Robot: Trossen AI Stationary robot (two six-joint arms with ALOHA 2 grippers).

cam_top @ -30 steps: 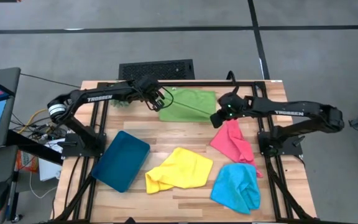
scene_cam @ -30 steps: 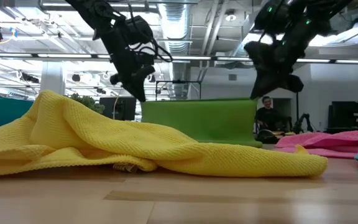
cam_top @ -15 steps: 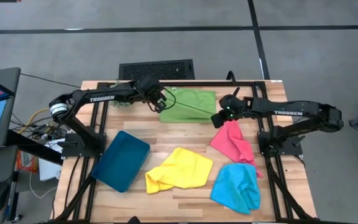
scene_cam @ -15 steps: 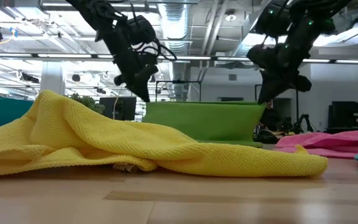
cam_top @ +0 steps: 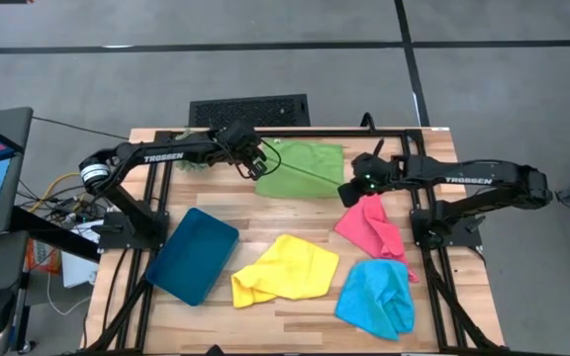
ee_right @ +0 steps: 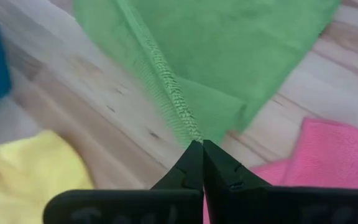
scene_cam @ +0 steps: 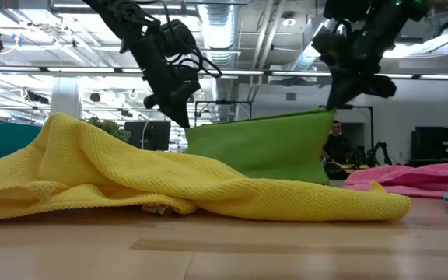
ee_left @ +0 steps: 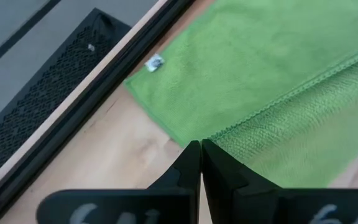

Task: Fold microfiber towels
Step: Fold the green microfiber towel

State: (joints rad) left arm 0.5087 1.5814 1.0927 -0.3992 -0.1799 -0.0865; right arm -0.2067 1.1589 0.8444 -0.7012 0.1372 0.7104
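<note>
The green towel (cam_top: 303, 165) lies at the table's far middle; its far part rests on the table and its near edge is raised between both grippers. It also shows in the low view (scene_cam: 263, 152). My left gripper (cam_top: 258, 166) is shut on the towel's near left corner. My right gripper (cam_top: 349, 190) is shut on its near right corner. The yellow towel (cam_top: 285, 269), the pink towel (cam_top: 372, 225) and the light blue towel (cam_top: 376, 295) lie crumpled on the near half of the table. My left gripper pinches the green towel's near left corner (ee_left: 211, 138) between its two fingers, slanting down from above. The corner is lifted clear, and the hemmed edge runs taut from it toward the other gripper. My right gripper pinches the green towel's near right corner (ee_right: 193, 132) between its two fingers, slanting down from above. The corner is held higher than the left one (scene_cam: 325, 115). The cloth hangs from it down to the table.
A dark teal tray (cam_top: 193, 254) lies at the near left. The pink towel lies just near-side of my right gripper. A black grate (cam_top: 249, 109) sits beyond the table's far edge. Bare wood (cam_top: 265, 213) shows between the green and yellow towels.
My right gripper has risen with the green towel's near right corner, so the raised edge now slopes up toward the right instead of lying level. My left gripper has kept its hold and shifted only slightly. The towel's far part has stayed on the table.
</note>
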